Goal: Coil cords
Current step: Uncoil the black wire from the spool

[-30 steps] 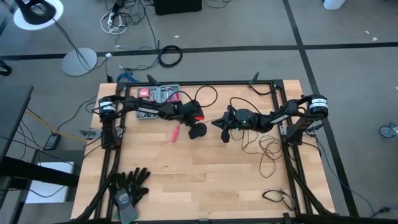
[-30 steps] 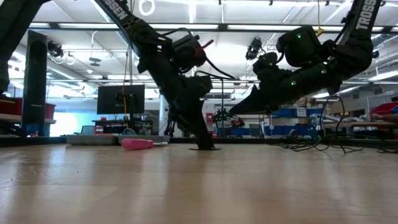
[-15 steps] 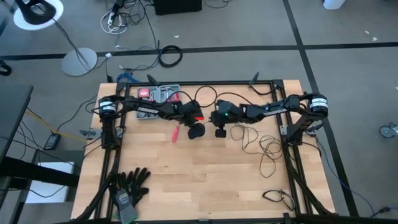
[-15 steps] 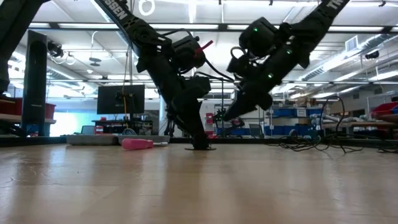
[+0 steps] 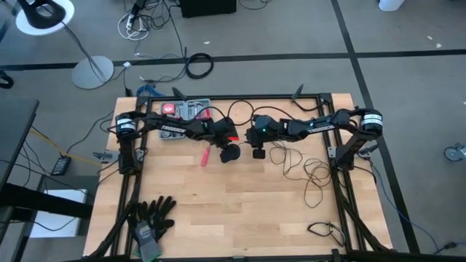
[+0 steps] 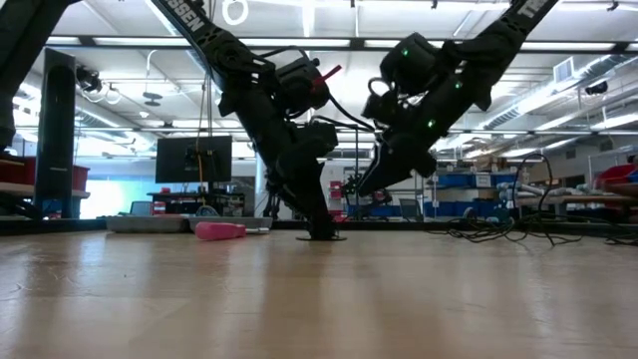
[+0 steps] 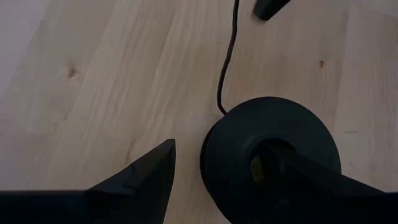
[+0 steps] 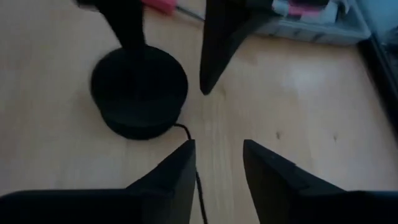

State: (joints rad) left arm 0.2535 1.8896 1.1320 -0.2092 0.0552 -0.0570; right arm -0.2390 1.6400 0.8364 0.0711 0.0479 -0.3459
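The cords' small round black puck lies flat on the wooden table near its middle. Its thin black wire runs toward the right into loose loops on the table. My left gripper stands open over the puck. My right gripper hangs open just to the right of it, tilted down and clear of the table in the low view. The wire passes between its two fingers. My left gripper has one finger set down in the puck's middle hollow. The other finger stands outside the rim over bare wood. The fingers slant down from the table's left. The puck lies flat on the table. My right gripper straddles the wire close to one finger; whether it touches, I cannot tell.
A red-handled tool lies just left of the puck. A tray of small tools sits at the far left, and black gloves lie at the near left. A short cord lies near the right front corner. A black frame rail borders the table.
My right gripper has gone toward the table's left, closer to the puck and my left gripper. It has tipped from nearly level to pointing steeply down. My left gripper and the puck have kept still.
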